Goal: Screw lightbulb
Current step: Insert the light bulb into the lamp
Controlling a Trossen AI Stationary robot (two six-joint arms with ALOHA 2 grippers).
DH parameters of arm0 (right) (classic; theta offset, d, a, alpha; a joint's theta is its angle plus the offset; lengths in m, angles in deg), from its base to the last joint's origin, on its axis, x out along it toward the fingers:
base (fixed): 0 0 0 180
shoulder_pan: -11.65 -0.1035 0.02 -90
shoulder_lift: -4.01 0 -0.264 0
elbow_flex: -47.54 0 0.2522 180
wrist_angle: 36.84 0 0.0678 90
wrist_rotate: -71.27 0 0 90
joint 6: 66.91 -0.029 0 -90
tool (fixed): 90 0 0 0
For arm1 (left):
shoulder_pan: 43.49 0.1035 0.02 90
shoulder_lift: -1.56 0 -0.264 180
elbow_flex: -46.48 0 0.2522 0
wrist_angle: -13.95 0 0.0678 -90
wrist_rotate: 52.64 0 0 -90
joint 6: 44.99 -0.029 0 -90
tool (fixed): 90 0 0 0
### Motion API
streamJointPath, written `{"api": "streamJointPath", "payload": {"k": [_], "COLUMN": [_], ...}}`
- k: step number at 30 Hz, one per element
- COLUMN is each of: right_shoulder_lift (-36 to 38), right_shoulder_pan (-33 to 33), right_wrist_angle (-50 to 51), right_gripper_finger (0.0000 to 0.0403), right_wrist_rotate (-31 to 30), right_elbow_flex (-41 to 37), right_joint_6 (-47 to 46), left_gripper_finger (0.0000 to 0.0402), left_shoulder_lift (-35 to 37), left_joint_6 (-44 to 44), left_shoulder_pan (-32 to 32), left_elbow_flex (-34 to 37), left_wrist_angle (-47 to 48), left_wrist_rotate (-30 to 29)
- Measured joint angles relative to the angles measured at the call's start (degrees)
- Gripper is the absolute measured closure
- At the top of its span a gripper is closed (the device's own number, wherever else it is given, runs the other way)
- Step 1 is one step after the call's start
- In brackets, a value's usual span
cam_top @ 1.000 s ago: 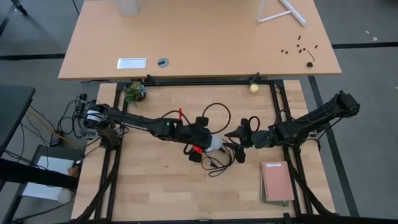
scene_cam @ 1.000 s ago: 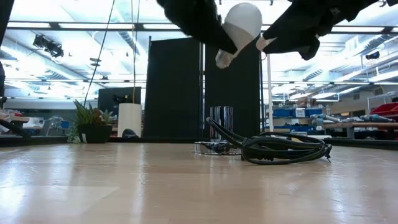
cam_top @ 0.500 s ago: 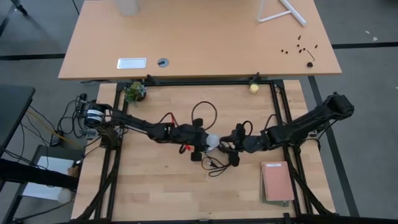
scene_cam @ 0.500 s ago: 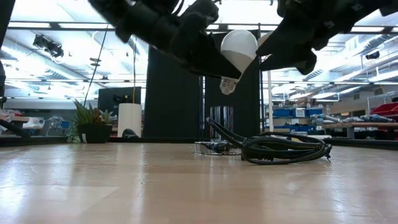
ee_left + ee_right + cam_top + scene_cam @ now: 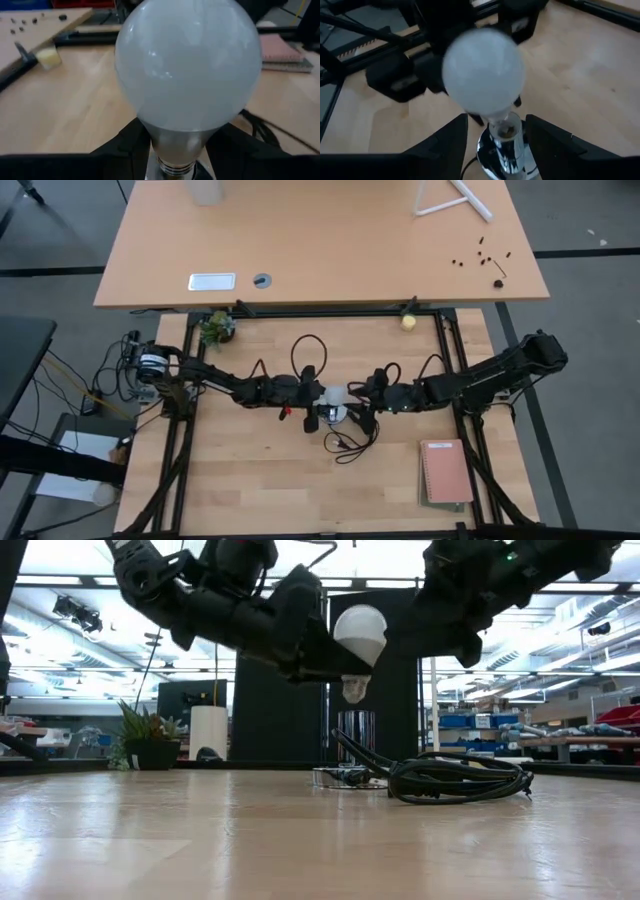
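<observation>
The white lightbulb is in the air at mid-table, head up and grey screw base pointing down. My left gripper is shut on it. The bulb fills the left wrist view. The silver socket stands on the table below the bulb, with its black cord coiled beside it. My right gripper hovers just right of the bulb. It is open, and its fingers stand apart on either side of the socket in the right wrist view, well above the socket. My left gripper pinches the bulb's tapering neck, just under the round head, between its two fingers. The fingers come about level from the table's left. The bulb is lifted clear above the socket, nearly upright with a slight tilt, base down.
A pink notebook lies at the near right. A pale-yellow ball and a small plant sit at the far edge. A second wooden table stands beyond.
My left gripper has carried the bulb toward the far edge and a little left, lowered it, and tipped it from slanting to nearly upright, base down. My right gripper has followed toward the left and far edge, staying beside the bulb.
</observation>
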Motion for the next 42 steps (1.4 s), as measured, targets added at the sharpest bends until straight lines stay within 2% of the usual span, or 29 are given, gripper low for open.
{"api": "streamJointPath", "payload": {"k": [10,19,28,42], "right_shoulder_lift": [-0.1,-0.1,-0.1,-0.1], "right_shoulder_pan": [3.9,4.2,4.2,4.6], "right_wrist_angle": [-3.7,-4.5,-4.7,-4.1], "right_gripper_finger": [0.0194,0.0194,0.0194,0.0194], "right_wrist_rotate": [5.2,5.4,5.4,5.1], "right_elbow_flex": [0.0,0.0,0.0,0.0], "right_joint_6": [3.2,4.7,3.7,4.0], "left_gripper_finger": [0.0231,0.0231,0.0231,0.0231], "left_shoulder_lift": [0.0,0.0,-0.2,-0.2], "left_joint_6": [0.3,1.4,4.7,1.9], "left_shoulder_pan": [0.0,0.3,0.2,0.6], "left_elbow_flex": [0.6,0.3,0.3,0.3], "left_wrist_angle": [-3.1,-4.1,2.1,3.0], "left_wrist_rotate": [0.0,0.3,0.6,-0.8]}}
